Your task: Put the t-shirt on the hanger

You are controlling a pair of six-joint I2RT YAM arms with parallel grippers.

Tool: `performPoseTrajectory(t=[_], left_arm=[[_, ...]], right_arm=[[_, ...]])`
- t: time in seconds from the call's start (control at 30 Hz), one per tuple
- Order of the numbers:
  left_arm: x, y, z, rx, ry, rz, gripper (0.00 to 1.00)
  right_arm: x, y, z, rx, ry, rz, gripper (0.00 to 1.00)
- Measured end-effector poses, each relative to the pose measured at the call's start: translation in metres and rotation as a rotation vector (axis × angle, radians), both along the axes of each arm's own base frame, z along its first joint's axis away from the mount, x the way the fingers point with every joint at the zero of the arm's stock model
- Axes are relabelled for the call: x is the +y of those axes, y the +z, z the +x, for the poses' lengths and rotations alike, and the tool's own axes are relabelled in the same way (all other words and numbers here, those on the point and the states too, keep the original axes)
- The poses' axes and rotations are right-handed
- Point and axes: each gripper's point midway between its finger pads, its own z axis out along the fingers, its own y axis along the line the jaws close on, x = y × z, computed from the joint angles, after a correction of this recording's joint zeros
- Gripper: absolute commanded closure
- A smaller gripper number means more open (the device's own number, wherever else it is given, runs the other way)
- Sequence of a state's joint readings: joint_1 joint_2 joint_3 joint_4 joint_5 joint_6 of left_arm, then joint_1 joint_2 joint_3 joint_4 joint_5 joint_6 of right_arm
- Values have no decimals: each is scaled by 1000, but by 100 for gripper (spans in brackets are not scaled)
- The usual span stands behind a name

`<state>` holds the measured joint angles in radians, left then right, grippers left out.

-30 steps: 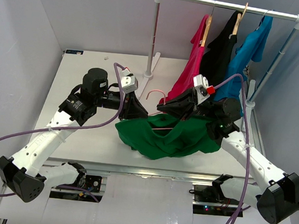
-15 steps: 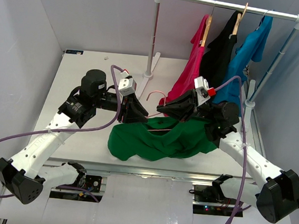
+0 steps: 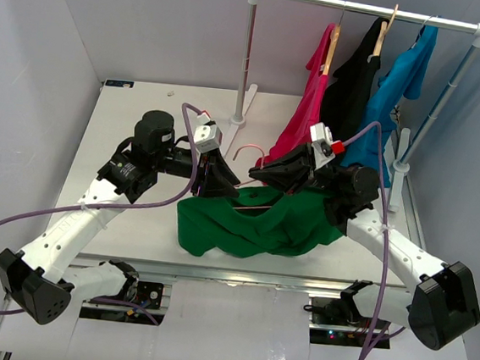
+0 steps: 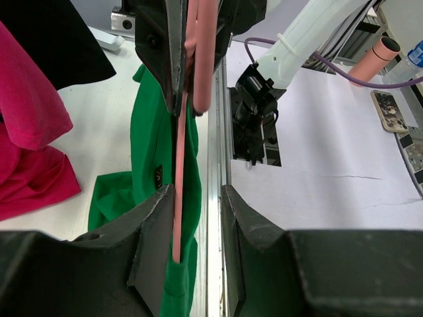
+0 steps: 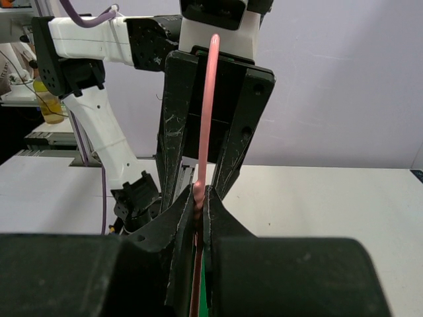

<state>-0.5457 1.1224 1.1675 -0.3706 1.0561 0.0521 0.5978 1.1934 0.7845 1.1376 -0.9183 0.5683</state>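
Left end effector (image 3: 230, 182): over the middle of the tabletop (image 3: 135, 119), pointing right. Fingers (image 4: 153, 228) spread, with a plain gap between them.
Hanger (image 3: 253, 207): pale pink wire. One straight run passes through that gap, close along one finger; touching or not, I cannot tell. The hook curls up behind the two end effectors, on the rack side.
T-shirt (image 3: 256, 228): bright green, bunched on the front half of the tabletop below both end effectors. Its upper edge is gathered up along the hanger wire and the rest sags to the surface.
Right end effector (image 3: 256, 175): faces the left one, tips near each other. Fingers (image 5: 182, 221) pressed together on the hanger wire, pinching it.
Rack (image 3: 367, 5): back right, white posts with a metal bar. A magenta shirt (image 3: 306, 110), a black garment (image 3: 352, 80) and a turquoise shirt (image 3: 398, 85) hang from it on their own hangers.
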Motion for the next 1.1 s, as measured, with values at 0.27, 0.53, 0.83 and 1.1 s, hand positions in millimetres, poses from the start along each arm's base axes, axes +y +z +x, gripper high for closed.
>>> performPoseTrajectory(t=[0.27,0.53,0.83,1.1], left_arm=[[-13,-14,5,25,11,27,100],[-12,-13,10,6,71,33,100],[0,-11,10,-28,162,42,100],[16,-13,23,-44,304,106,100]], right_arm=[[10,-11,0,46,36,-2,92],[11,-12,5,58,7,0,74],[8,-17,13,58,-85,-45,46],[-14,-20,42,121,-374,-90,44]])
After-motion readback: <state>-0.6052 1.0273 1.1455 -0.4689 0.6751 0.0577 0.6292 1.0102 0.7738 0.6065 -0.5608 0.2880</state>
